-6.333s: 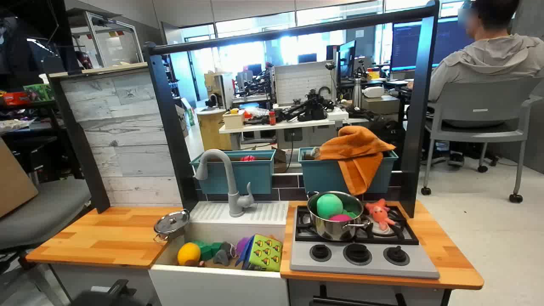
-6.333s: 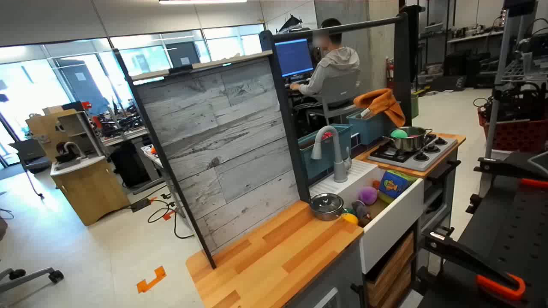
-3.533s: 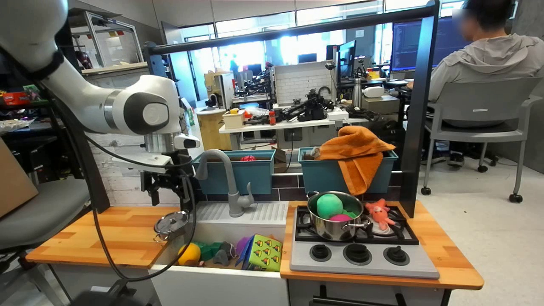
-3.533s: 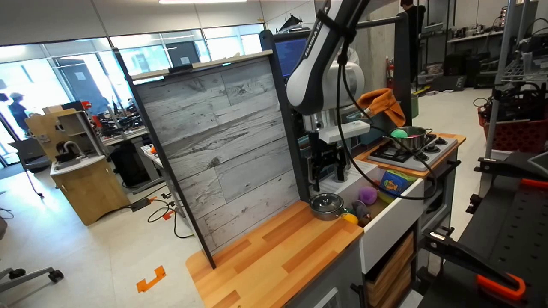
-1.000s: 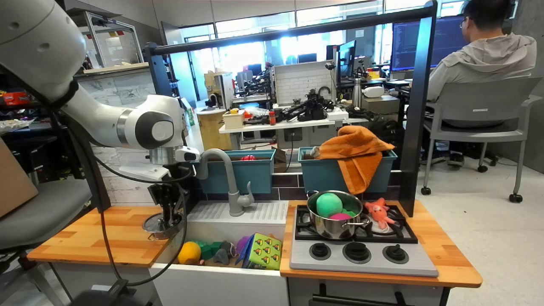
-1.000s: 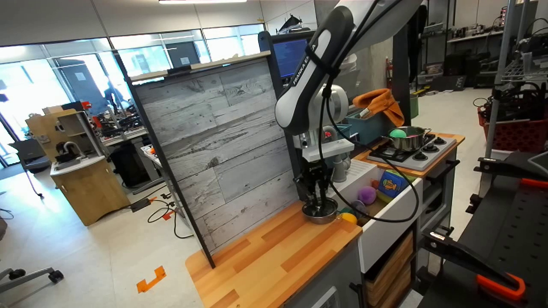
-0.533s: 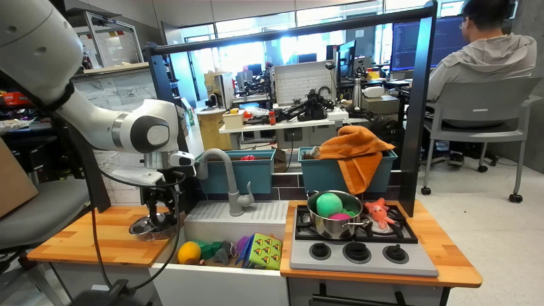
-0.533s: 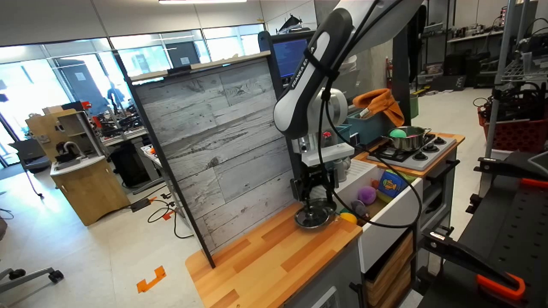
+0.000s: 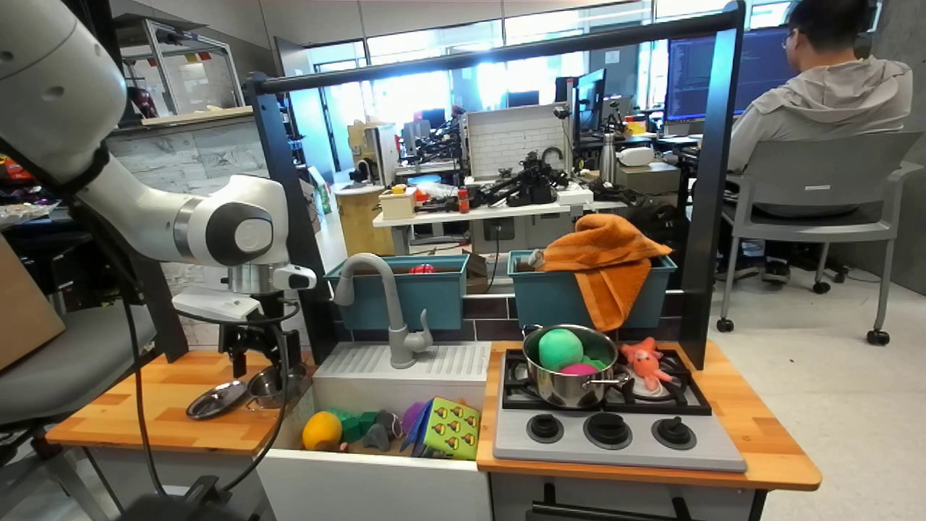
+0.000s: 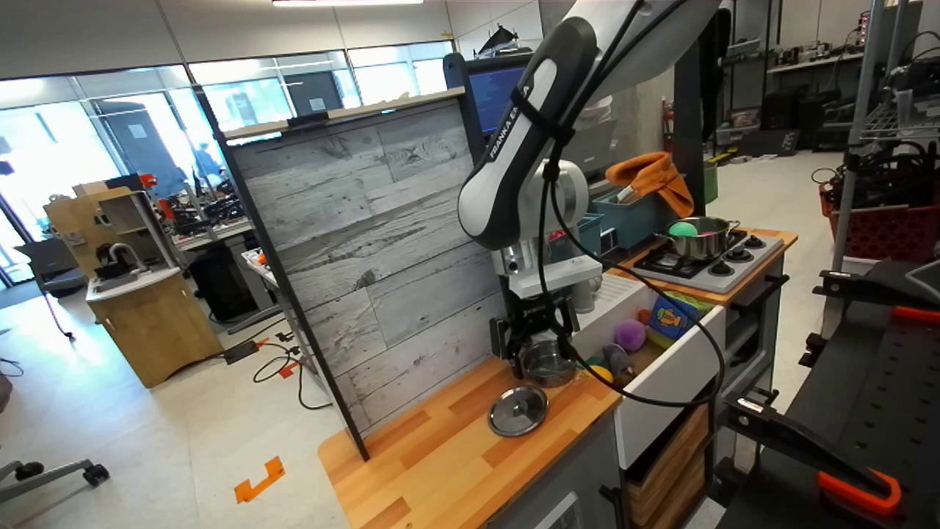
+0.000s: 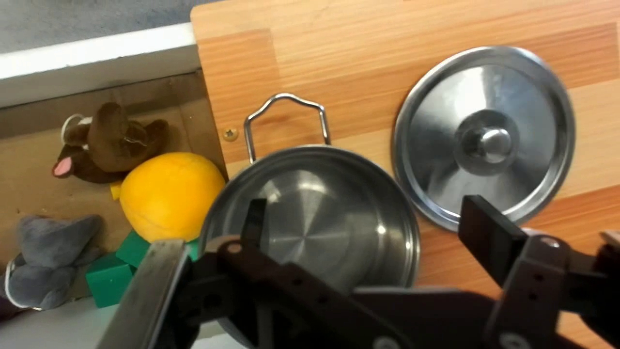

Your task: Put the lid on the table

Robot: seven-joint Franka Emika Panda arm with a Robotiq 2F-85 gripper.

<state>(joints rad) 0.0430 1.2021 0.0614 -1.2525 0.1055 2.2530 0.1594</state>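
Wrist view shows the lid [image 11: 484, 138] now off the pot [image 11: 334, 208], on the table [image 11: 339, 63] low beside my spread, empty gripper [image 11: 367, 220]: task likely done.

- Evidently a robotics lab.
- Shown by a Franka arm [image 10: 514, 143] over a plank-backed play kitchen [image 10: 382, 235], with a second play kitchen [image 10: 154, 327] farther off.
- Fitted with a black perforated workbench [image 10: 874, 367], bar clamps [image 10: 793, 441] at its edge.
- Strewn with black mechanical gear [image 9: 534, 187] on a white desk [image 9: 434, 216].
- Part office, too, with a person [image 9: 832, 101] in a grey chair [image 9: 817, 184] facing a monitor [image 9: 687, 83].
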